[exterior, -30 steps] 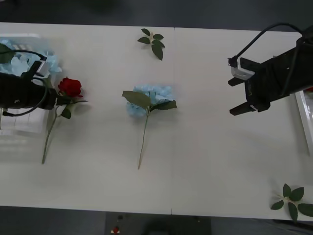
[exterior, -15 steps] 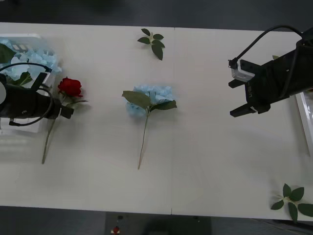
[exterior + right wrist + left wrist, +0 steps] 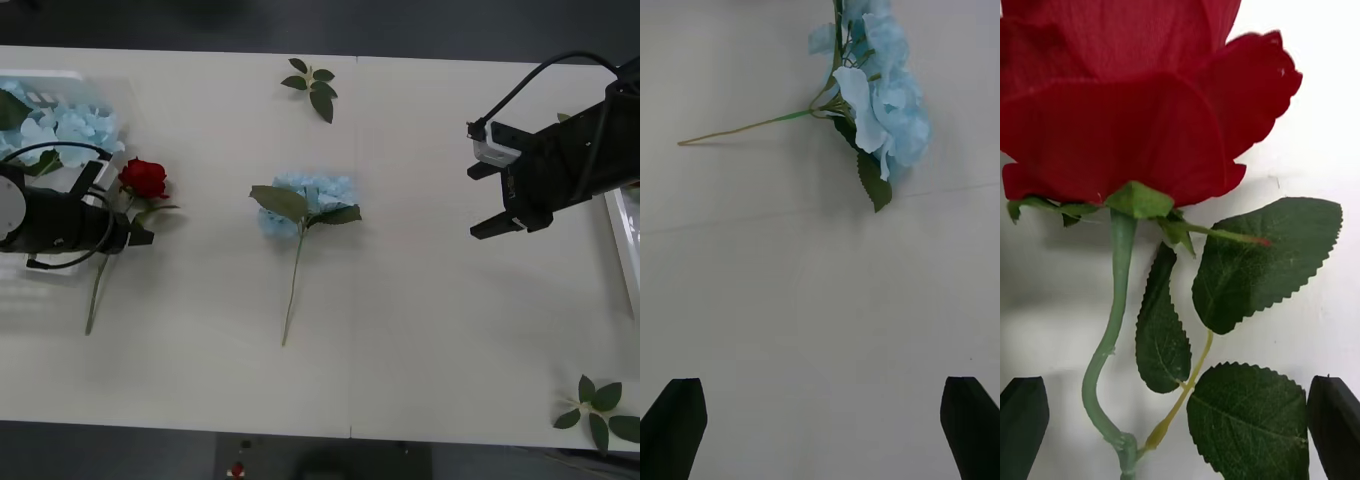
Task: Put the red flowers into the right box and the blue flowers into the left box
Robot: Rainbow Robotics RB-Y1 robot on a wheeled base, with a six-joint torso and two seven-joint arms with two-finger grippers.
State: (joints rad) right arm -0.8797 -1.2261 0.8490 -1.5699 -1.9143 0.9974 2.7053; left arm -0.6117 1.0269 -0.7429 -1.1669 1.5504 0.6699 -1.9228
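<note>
I work the left gripper [image 3: 135,232] at centre-left of the front view, just below the artificial red rose with thin green stem [image 3: 143,178]. To do this step well I should come lower and close on the stem under the bloom, not on the leaves, w/o crushing petals. In the left wrist view its black fingers [image 3: 1022,424] are spread wide, one each side of the stem, touching nothing. The pale blue hydrangea cluster [image 3: 305,203] lies mid-table. The right gripper [image 3: 490,195] waits at upper right, fingers also apart, empty. The translucent white slotted tray [image 3: 50,80], upper left, has blue blooms inside.
</note>
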